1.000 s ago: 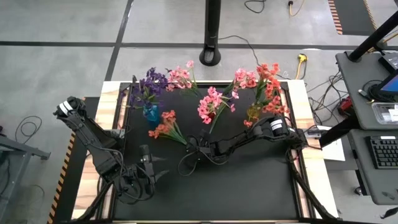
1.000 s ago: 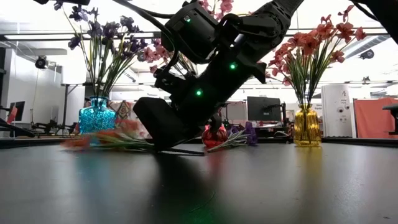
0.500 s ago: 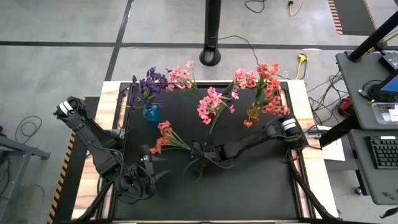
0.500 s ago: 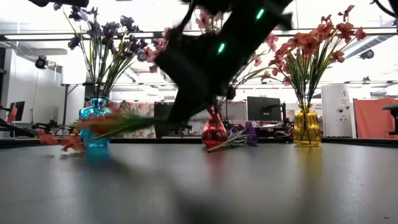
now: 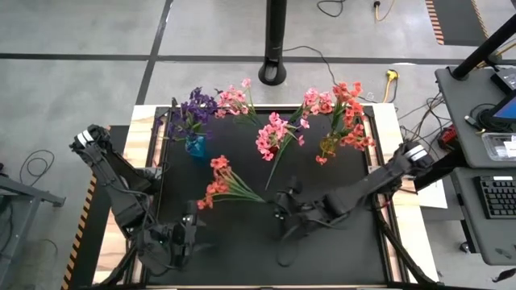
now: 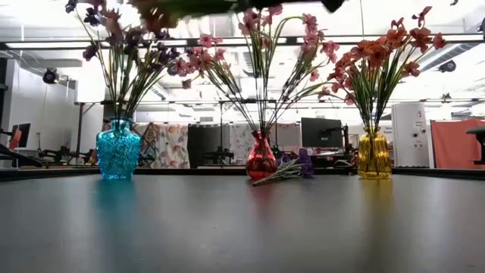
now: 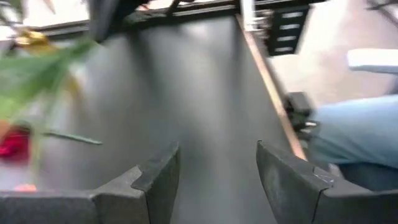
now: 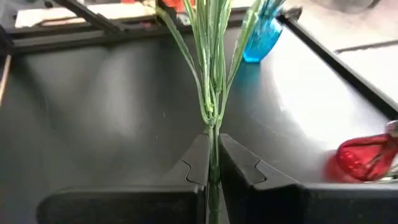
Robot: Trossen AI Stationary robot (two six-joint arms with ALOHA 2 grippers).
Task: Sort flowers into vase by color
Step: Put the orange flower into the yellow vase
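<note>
An orange-red flower spray [image 5: 216, 184] hangs in the air over the table's middle, held by my right gripper [image 5: 275, 203], which is shut on its green stem [image 8: 212, 118]. Its blurred blossoms show at the top of the low view [image 6: 178, 7]. My left gripper [image 7: 217, 165] is open over the near left part of the table [image 5: 188, 234] and holds nothing. At the far side stand a blue vase [image 5: 196, 146] with purple flowers, a red vase [image 6: 261, 161] with pink flowers and a yellow vase [image 6: 373, 154] with orange-red flowers. My right gripper pinches the spray's stem [image 8: 212, 134] between its two fingers, below where the stalks branch. The fingers come from the table's right side and lie along the stem. The spray is lifted clear of the table, its blossoms [image 5: 211, 187] pointing toward the left edge.
A purple flower [image 6: 292, 168] lies on the table beside the red vase. A person's leg in jeans [image 7: 357, 137] shows beyond the table edge in the left wrist view. Bare black table [image 5: 322, 250] stretches along the near side.
My right gripper has stayed shut on the stem, moved toward the near edge and risen out of the low view. It has lifted the orange-red spray off the table and carried it nearer. My left gripper has drawn back a little toward the near edge.
</note>
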